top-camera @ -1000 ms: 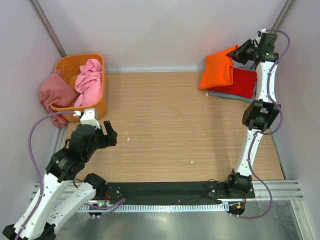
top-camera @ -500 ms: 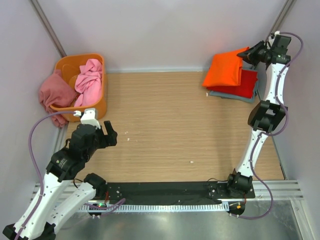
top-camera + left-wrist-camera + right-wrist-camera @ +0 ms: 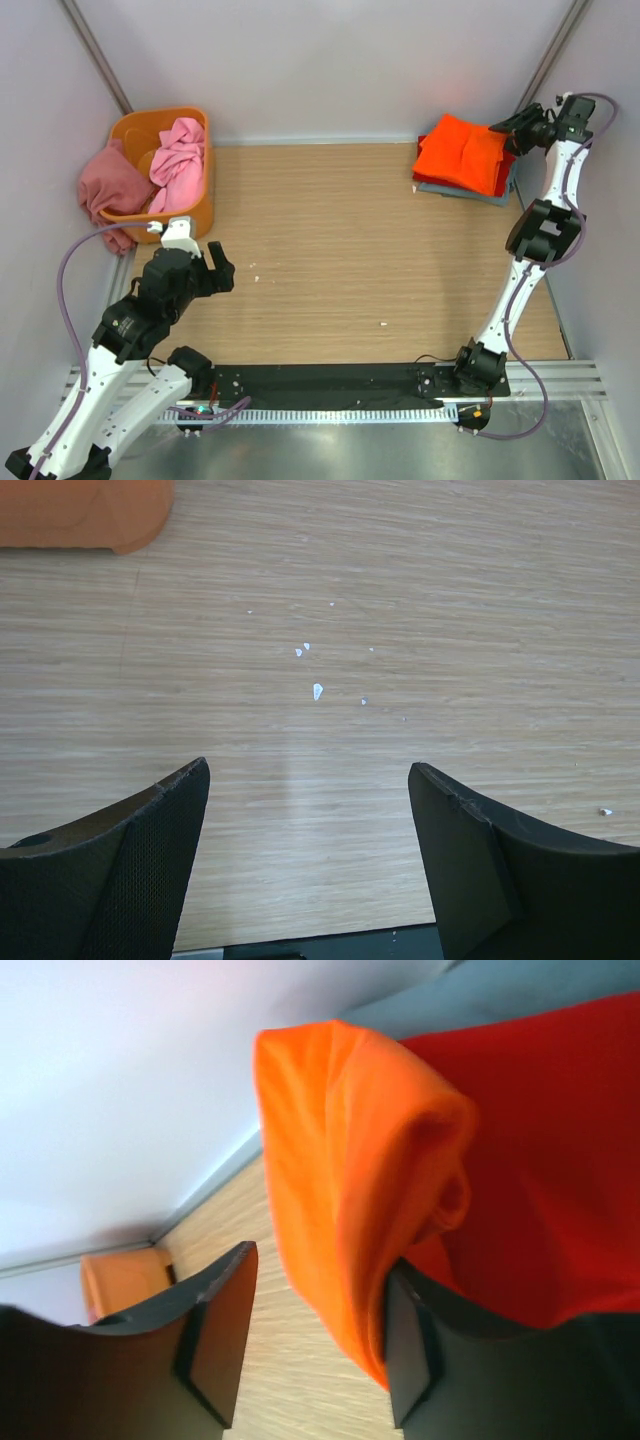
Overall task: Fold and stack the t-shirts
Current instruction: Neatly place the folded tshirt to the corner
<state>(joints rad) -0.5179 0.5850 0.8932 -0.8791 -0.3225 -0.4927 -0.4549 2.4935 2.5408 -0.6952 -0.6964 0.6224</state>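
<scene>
- Top external view: the wood-grain bench point(image 3: 350, 230) carries a neat stack of folded t-shirts in its 1 o'clock corner.
- The bright orange t-shirt point(image 3: 462, 155) lies on top of that stack as a soft, slightly rumpled rectangle. The red t-shirt point(image 3: 506, 168) peeks out along its 3 o'clock edge, and the grey-blue t-shirt point(image 3: 478, 194) shows as a thin strip at the bottom.
- The right claw point(image 3: 507, 126) hovers at the stack's 2 o'clock corner.
- From the right wrist, its dark, flat fingers point(image 3: 220, 1330) stand parted. A rounded fold of the orange cloth hangs loose in the gap and brushes one finger without being pinched, so the claw has released the shirt.
- That same wrist view shows the red shirt's smooth surface spread under the orange fold.
- At 10 o'clock sits a rigid orange plastic tub point(image 3: 190, 215) with rounded corners.
- The light pink t-shirt point(image 3: 178, 150) is bunched inside the tub, and the dusty rose t-shirt point(image 3: 108, 185) slumps over its 9 o'clock rim, both unfolded.
- The left claw point(image 3: 215, 268) hangs at 8 o'clock, near the tub. Its textured black fingers are spread wide over bare bench, grasping nothing.
- Small white flecks point(image 3: 317, 690) dot the wood ahead of the left claw.
</scene>
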